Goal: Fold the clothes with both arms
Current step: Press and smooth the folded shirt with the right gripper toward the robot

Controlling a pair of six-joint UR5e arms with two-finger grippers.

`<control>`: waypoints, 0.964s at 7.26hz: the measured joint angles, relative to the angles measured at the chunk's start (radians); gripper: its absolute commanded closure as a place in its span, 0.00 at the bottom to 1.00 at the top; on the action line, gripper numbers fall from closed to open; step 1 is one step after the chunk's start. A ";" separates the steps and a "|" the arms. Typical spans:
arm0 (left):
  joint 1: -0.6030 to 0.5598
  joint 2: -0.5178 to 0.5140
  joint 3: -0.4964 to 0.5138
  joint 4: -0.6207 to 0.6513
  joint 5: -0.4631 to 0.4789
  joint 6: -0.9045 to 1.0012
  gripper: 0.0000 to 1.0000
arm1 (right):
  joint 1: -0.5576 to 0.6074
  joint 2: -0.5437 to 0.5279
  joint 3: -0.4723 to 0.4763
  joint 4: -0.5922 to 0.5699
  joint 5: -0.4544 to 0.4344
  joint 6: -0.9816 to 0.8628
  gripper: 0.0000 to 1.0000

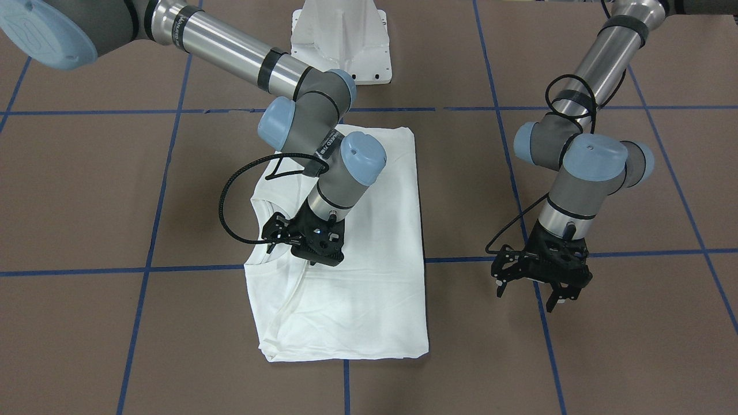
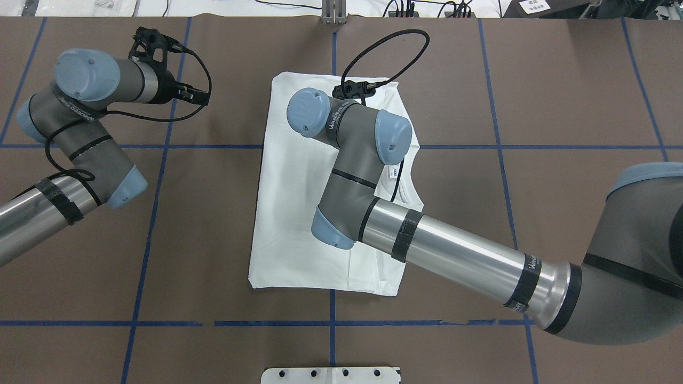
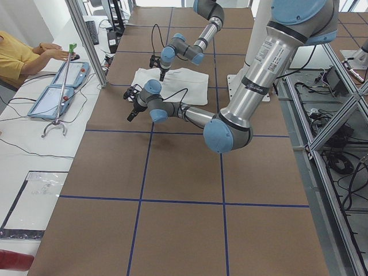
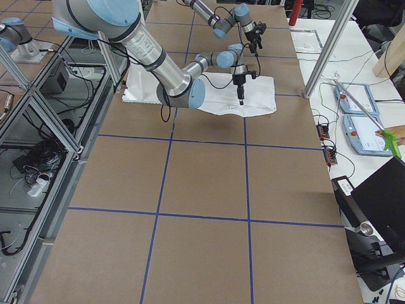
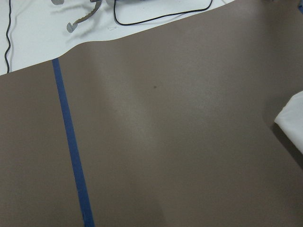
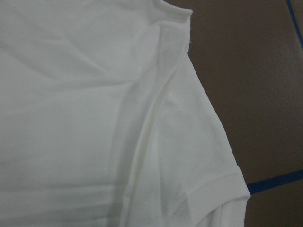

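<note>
At mid-table the shirt (image 1: 369, 288) lies folded into a long rectangle. Right gripper (image 1: 311, 249) sits low over its far end, open and empty; left gripper (image 1: 533, 285) hangs spread and empty, well apart. Best pinch matching corners together and lift evenly

Arms: right arm (image 1: 230, 46) and left arm (image 1: 605, 57), both of polished silver tubes.
Joints: matte grey joint housings (image 1: 314, 109); round light-blue end caps (image 1: 362, 151), each with a small dark dot.
Bands: black tape rings (image 2: 403, 234) around the tubes; black strip with white lettering (image 2: 336, 120), too small to read.
Cables: black braided cable loops (image 1: 222, 202) beside each wrist.
Grippers: black open-frame right gripper (image 1: 311, 248); matching left gripper (image 1: 527, 297).
Base: white flared pedestal (image 1: 340, 40), dark screw holes along its foot.
</note>
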 measured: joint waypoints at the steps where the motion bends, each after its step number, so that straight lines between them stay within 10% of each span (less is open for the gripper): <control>1: 0.002 0.000 0.000 0.000 0.000 -0.001 0.00 | 0.006 0.001 0.012 -0.018 0.000 -0.024 0.00; 7: 0.013 0.000 0.003 -0.019 0.001 -0.024 0.00 | 0.014 -0.009 0.030 -0.040 -0.001 -0.042 0.00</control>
